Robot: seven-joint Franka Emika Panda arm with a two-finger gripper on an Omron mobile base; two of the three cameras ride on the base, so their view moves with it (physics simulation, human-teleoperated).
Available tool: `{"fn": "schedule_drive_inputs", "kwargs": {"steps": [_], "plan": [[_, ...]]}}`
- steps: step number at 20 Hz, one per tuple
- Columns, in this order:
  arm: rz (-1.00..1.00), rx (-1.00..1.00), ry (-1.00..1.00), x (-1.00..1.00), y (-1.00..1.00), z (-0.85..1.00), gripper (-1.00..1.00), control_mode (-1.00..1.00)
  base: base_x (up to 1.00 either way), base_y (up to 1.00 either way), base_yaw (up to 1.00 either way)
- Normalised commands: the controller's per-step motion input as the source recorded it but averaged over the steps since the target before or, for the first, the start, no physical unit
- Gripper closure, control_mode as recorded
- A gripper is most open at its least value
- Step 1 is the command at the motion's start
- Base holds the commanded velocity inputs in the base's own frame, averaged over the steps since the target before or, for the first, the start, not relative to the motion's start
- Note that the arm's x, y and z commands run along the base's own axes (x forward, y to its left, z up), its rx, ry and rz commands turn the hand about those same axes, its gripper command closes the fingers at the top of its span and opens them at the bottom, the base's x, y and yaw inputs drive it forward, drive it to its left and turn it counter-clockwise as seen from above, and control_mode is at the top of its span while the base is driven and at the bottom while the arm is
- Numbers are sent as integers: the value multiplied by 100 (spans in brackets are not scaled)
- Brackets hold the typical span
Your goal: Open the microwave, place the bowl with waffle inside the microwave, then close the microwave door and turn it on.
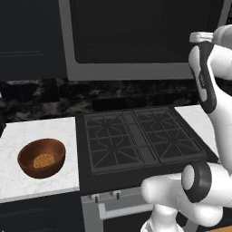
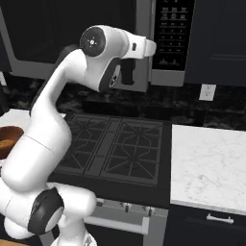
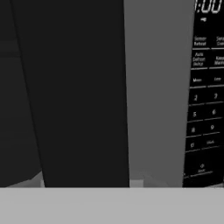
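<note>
- The large boxy silver-grey microwave [image 1: 136, 41] with a dark glass front is hanging above the black gas stove [image 1: 140, 138], between dark cabinets [image 1: 29, 38].
- The microwave door [image 2: 72, 33], a wide panel with a silver-grey border and a dark tinted window, is standing slightly ajar from the frame.
- The white robot arm [image 2: 53, 125] is reaching up and forward, with its hand raised to the right end of the door, just left of the black button panel [image 2: 173, 31].
- The white two-finger gripper [image 2: 128, 72] is pointing at the front of the microwave near the door's right edge; I cannot tell from any view whether its fingers are standing wide or narrow, or whether they are touching anything.
- In the hand view, the dark vertical bar handle [image 3: 81, 94] is running top to bottom very close to the camera, with the grey door border [image 3: 157, 92] beside it and the keypad's pale digits at the right.
- The small round reddish-brown wooden-looking bowl [image 1: 41, 157] is resting on the white marble counter [image 1: 41, 136] left of the stove, well apart from the microwave.
- The round golden-tan waffle [image 1: 44, 161] with a grid pattern is lying flat inside the bowl.
- A second white marble counter [image 2: 211, 163] is lying to the right of the stove, below a white wall outlet [image 2: 207, 92].
</note>
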Motion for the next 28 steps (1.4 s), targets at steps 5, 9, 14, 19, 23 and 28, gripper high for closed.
{"fn": "schedule_drive_inputs", "kwargs": {"steps": [5, 9, 14, 19, 23, 28], "plan": [[-44, 0, 0, -80, 0, -15, 100, -100, 0, 0, 0], [-36, 0, 0, -88, 0, -9, 100, -100, 0, 0, 0], [-12, 0, 0, -100, 3, -10, 100, -100, 0, 0, 0], [3, -1, 0, -100, 18, -23, 100, -100, 0, 0, 0], [4, -4, 0, -93, 31, -29, 100, -100, 0, 0, 0], [6, -3, 0, -91, 42, -32, 100, -100, 0, 0, 0]]}}
